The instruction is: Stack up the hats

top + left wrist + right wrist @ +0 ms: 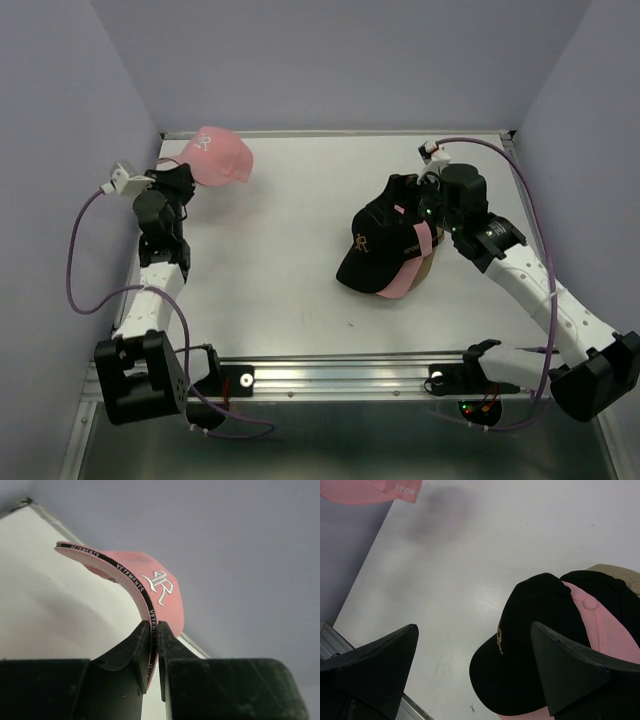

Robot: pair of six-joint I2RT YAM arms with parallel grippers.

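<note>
Caps sit in two places over the white table (290, 330). At the far left corner the left gripper (154, 627) pinches the brim of a pink cap (150, 580), its fingers (137, 647) narrow and pressed on either side of the brim's edge, right on the black band printed with white lettering. The cap's crown points away from the wrist camera and shows a silver embroidered R, with the lavender wall (240, 555) behind it. From the wrist view the cap appears held clear of the table, tilted with its brim sloping down into the fingers; whether any part touches the surface I cannot tell. Well apart from it, right of centre, lies the stack (390, 250). A black cap (370, 245) with a gold R is on top, brim toward the near edge. A second pink cap (405, 280) peeks out beneath it on the right, and a tan cap (428, 268) shows under that. The right wrist view also shows another black cap (605, 587) between the pink one and the tan one. The right gripper (474, 626) hovers above the stack's far side, its fingers spread wide and holding nothing.
</note>
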